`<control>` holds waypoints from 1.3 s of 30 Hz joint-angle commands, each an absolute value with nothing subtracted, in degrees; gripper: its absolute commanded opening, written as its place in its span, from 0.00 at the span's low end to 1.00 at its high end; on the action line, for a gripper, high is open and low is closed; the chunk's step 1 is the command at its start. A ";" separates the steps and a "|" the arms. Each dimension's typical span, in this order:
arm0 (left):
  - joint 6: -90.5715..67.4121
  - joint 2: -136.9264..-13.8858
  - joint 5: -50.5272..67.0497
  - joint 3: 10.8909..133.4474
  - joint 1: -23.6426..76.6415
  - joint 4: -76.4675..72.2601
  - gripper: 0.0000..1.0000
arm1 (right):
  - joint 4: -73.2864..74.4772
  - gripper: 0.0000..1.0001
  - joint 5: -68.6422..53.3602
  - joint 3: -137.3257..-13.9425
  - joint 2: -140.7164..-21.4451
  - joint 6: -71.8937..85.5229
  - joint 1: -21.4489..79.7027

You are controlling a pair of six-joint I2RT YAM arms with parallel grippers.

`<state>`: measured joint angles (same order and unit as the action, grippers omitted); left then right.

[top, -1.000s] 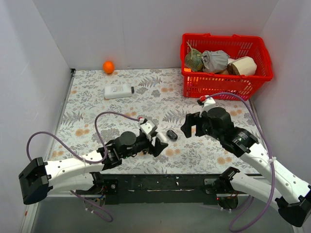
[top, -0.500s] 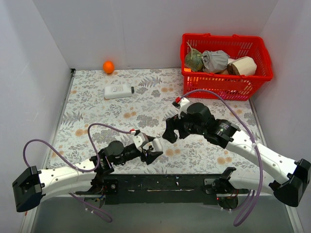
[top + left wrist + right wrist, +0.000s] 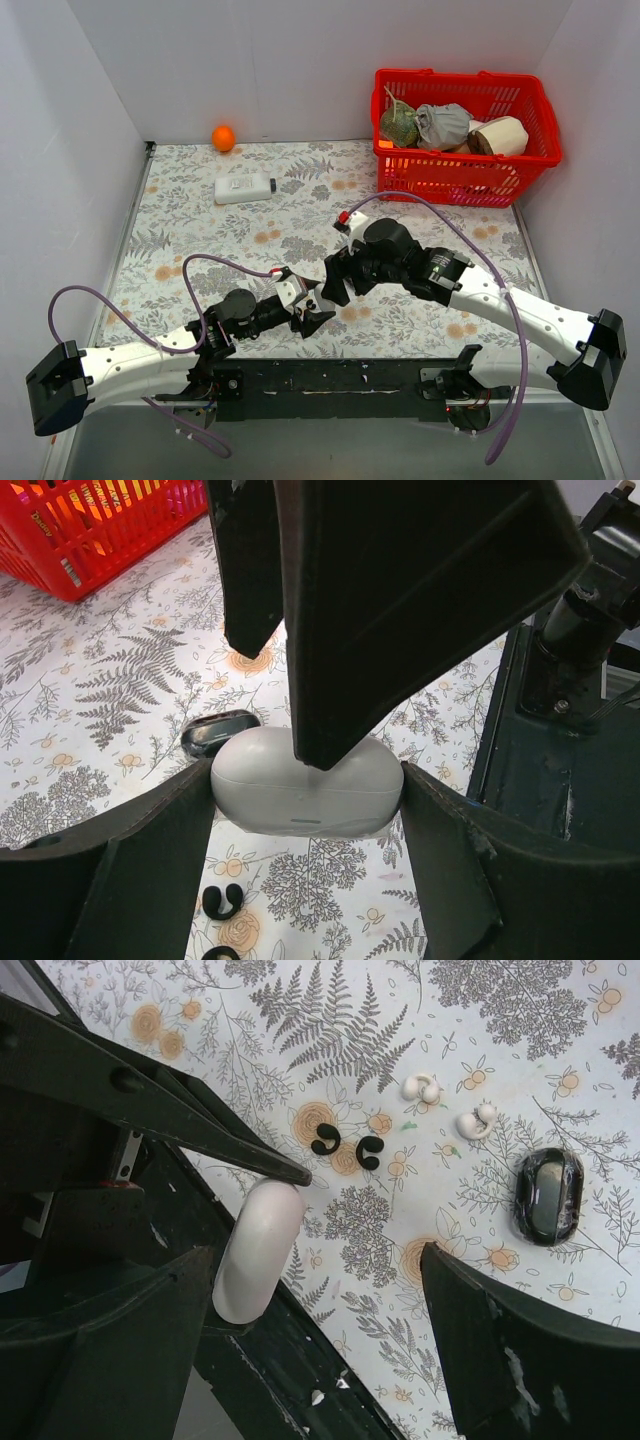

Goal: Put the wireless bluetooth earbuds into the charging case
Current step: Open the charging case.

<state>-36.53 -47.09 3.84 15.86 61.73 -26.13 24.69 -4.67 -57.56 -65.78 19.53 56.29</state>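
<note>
My left gripper [image 3: 305,805] is shut on a white oval case [image 3: 305,780] and holds it above the mat near the table's front edge. The case also shows in the right wrist view [image 3: 258,1250]. My right gripper [image 3: 318,1255] is open and empty, hovering just above the case. In the top view it [image 3: 338,280] sits right over my left gripper [image 3: 312,305]. Two tiny black earbuds [image 3: 324,1140] [image 3: 368,1152] lie side by side on the mat; they also show under the case [image 3: 220,900]. A black oval case [image 3: 548,1195] lies closed nearby.
Two white earbuds [image 3: 422,1087] [image 3: 476,1120] lie beyond the black ones. A red basket [image 3: 465,170] with items stands at the back right. A white bottle [image 3: 244,187] and an orange ball [image 3: 223,137] sit at the back left.
My right arm has swung left and down over the left gripper, covering the black case in the top view. My left gripper has drawn back slightly with the white case.
</note>
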 commanded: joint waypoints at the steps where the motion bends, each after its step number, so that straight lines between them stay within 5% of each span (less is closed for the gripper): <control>1: -35.33 -46.58 3.25 18.11 61.96 -26.72 0.00 | 23.55 0.91 -3.87 -59.94 -66.18 20.04 56.60; 39: -35.77 -43.42 1.93 17.93 61.96 -25.22 0.00 | 26.10 0.87 1.22 -57.66 -64.51 21.18 56.51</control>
<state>-36.23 -44.97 2.83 16.36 61.73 -23.99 24.45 -2.13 -57.54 -66.08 21.06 56.60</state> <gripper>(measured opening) 0.681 0.879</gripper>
